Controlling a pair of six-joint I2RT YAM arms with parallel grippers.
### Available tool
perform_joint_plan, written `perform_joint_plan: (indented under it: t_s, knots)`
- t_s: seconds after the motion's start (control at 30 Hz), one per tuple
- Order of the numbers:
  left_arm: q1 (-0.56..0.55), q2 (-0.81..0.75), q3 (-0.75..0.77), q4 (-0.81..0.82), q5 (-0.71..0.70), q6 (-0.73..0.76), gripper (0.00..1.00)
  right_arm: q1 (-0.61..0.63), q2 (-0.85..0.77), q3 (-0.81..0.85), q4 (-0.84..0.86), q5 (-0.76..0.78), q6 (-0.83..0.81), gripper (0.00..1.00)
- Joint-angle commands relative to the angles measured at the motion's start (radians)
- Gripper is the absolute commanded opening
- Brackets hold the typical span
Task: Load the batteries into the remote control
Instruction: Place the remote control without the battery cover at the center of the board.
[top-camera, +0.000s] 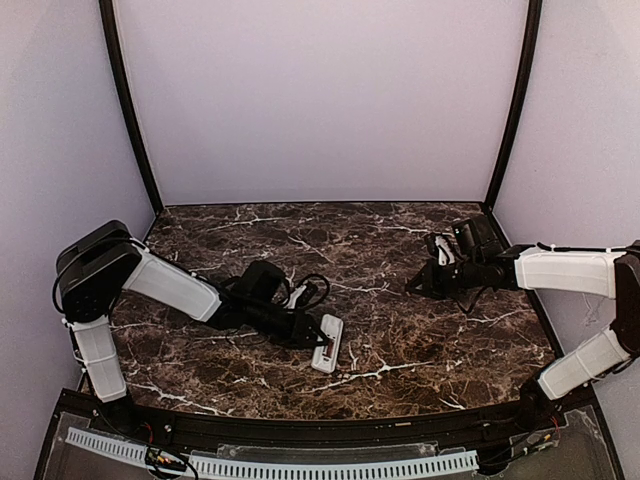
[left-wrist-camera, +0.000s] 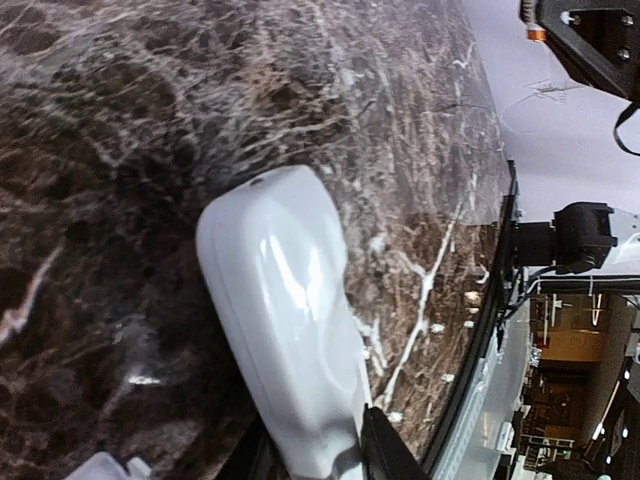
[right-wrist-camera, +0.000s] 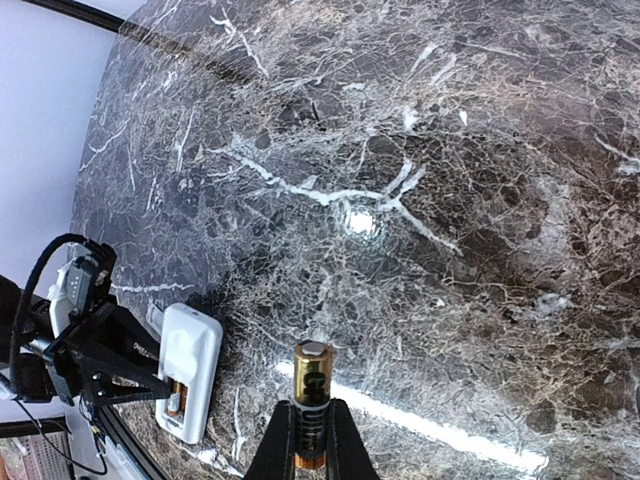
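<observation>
The right hand (right-wrist-camera: 312, 420) is pinching one battery (right-wrist-camera: 312, 380) by its end. The remote control (top-camera: 327, 343) lies on the table (top-camera: 400, 340), well apart from that hand. One end of it sits between the left hand's (top-camera: 308, 333) fingers. I cannot tell if that hand is squeezing it.

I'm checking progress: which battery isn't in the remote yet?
The battery held in the right gripper, copper end pointing out. The other battery already lies in the open compartment of the remote.
</observation>
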Motion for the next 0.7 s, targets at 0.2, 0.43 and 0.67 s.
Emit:
perform_joint_plan:
  t_s: [0.2, 0.43, 0.67]
  knots:
    - [0.006, -0.015, 0.050, -0.228, -0.101, 0.077, 0.43, 0.006, -0.004, -0.001, 0.053, -0.077, -0.047, 0.00]
    - [0.004, -0.183, 0.030, -0.191, -0.134, 0.245, 0.68, 0.006, -0.010, 0.017, 0.070, -0.216, -0.129, 0.00]
    - [-0.017, -0.384, -0.050, -0.141, -0.257, 0.685, 0.74, 0.008, 0.034, 0.076, 0.048, -0.507, -0.225, 0.00]
